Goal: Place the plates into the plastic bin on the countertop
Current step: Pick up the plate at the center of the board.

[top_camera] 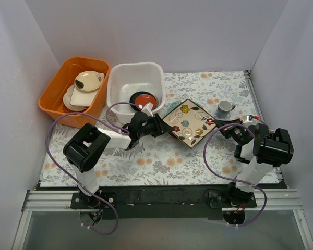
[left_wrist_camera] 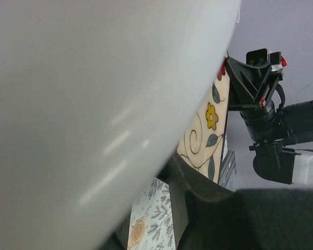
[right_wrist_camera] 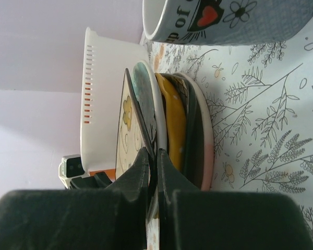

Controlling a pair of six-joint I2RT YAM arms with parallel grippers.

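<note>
The right gripper (right_wrist_camera: 153, 156) is clamping the cream square floral plate (top_camera: 188, 125) on the edge farthest from the white plastic bin (top_camera: 137, 65). The left gripper (top_camera: 164, 126) is sitting at the bin-side corner, grip unclear, likely sharing the load.

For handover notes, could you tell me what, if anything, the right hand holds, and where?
The cream square floral plate, pinched at its right corner.

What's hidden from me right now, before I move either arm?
- Left wrist: the white bin fills the frame, blurred, hiding whether the left end effector grips anything.
- Top view: the square plate covers the plates beneath it; their number is unclear.
- Right wrist: the cup is cut off by the top edge.
</note>
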